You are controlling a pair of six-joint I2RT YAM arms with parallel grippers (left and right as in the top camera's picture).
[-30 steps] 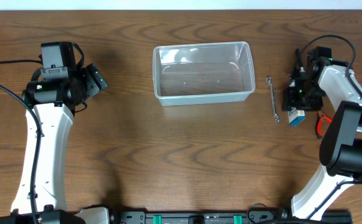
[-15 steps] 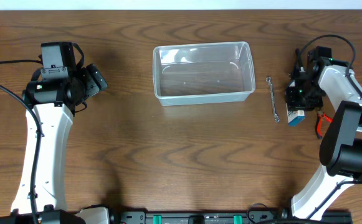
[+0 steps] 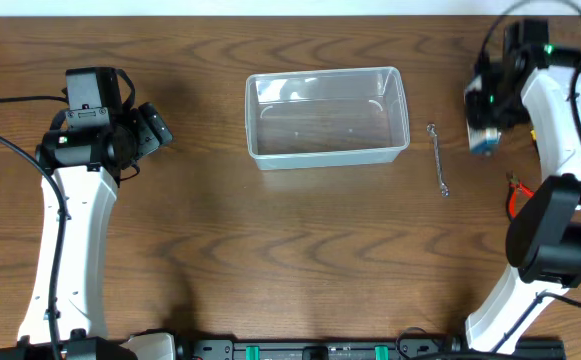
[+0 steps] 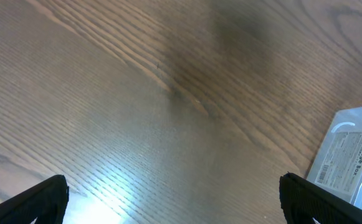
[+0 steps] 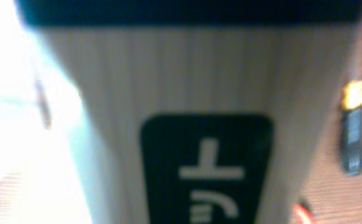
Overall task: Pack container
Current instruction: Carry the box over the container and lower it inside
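Observation:
The clear plastic container (image 3: 327,116) stands at the back middle of the table with nothing in it; its labelled corner shows in the left wrist view (image 4: 349,155). My right gripper (image 3: 485,122) is shut on a small blue-and-white box (image 3: 483,141) and holds it above the table, right of the container. The box fills the right wrist view (image 5: 187,124), blurred. My left gripper (image 3: 156,128) is open and holds nothing, well left of the container; its fingertips frame bare wood in the left wrist view (image 4: 181,208).
A slim metal wrench (image 3: 437,158) lies on the table between the container and my right arm. A red-handled tool (image 3: 513,197) lies partly hidden by the right arm. A small black-and-yellow item (image 5: 353,134) shows beside the box.
My right gripper has lifted the blue-and-white box off the table and carried it toward the back. The left arm has not moved.

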